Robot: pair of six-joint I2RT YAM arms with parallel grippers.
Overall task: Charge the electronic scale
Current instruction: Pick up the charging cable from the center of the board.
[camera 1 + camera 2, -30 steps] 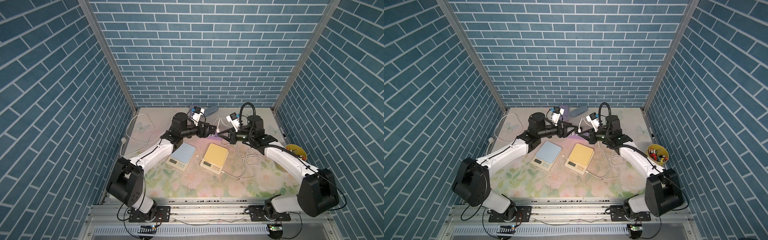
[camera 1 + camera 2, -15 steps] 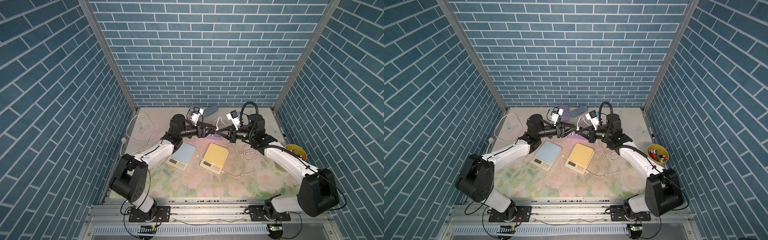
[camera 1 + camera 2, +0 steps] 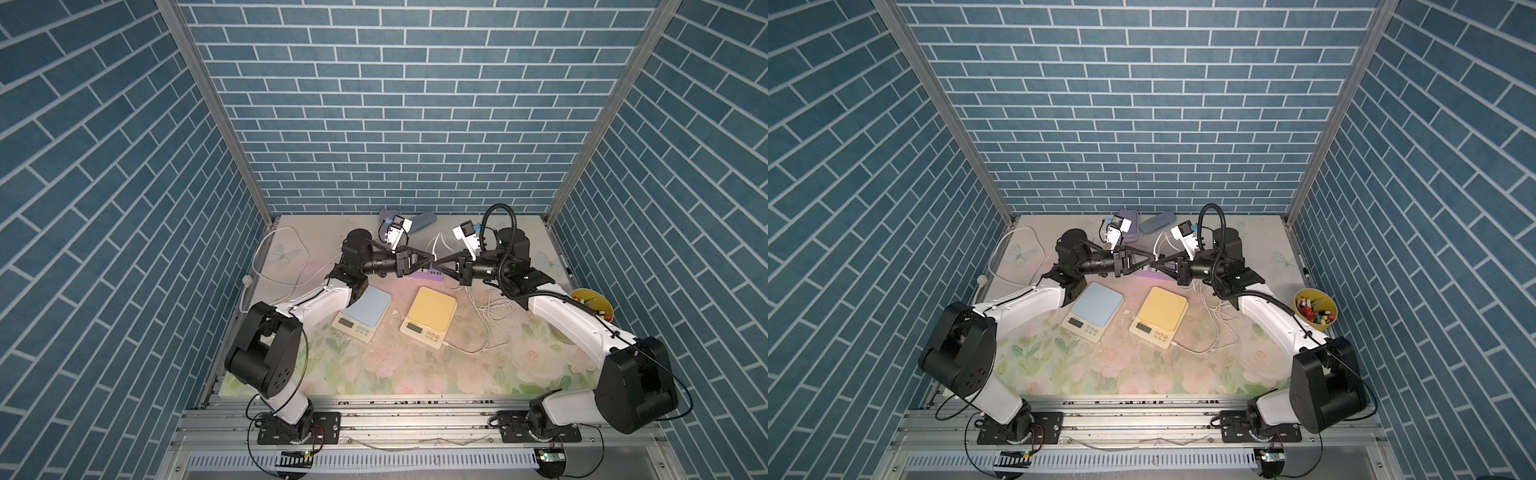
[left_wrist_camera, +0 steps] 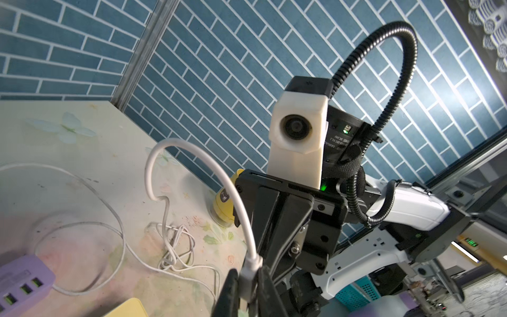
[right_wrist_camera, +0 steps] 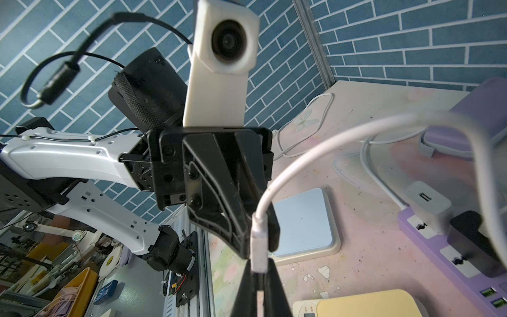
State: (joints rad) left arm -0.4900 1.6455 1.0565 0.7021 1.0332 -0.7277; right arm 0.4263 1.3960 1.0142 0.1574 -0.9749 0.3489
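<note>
As the left wrist view is showing, the left gripper (image 4: 248,285) is clamping the white plug (image 4: 249,271) of the charging cable (image 4: 192,153), which is arching up away from its fingers before dropping to the surface (image 4: 82,137). In the right wrist view the right gripper (image 5: 259,286) is pinching the same plug from the opposite end, with the left gripper's fingers (image 5: 236,214) pressing in just above its tips, so both are grasping it at once. I am reading this as a handover in progress: the plug is not yet sitting in any scale. The next move is calling for one gripper, probably the right, to let go without tugging the plug askew, and for the other to carry it to a scale's port, which no view is showing. In both top views the grippers are meeting tip to tip above the purple power strip (image 3: 432,275); the blue scale (image 3: 368,307) is lying on the base side of the left gripper and the yellow scale (image 3: 432,305) just base-side of the meeting point, a white lead (image 3: 478,349) already running from its near corner, so the blue one is likely waiting. The floral surface is also carrying a tangle of white cable (image 3: 494,309) under the right gripper's arm and a yellow bowl (image 3: 592,301) well beyond it, while blue brick-patterned walls (image 3: 395,124) are closing in on three sides.
</note>
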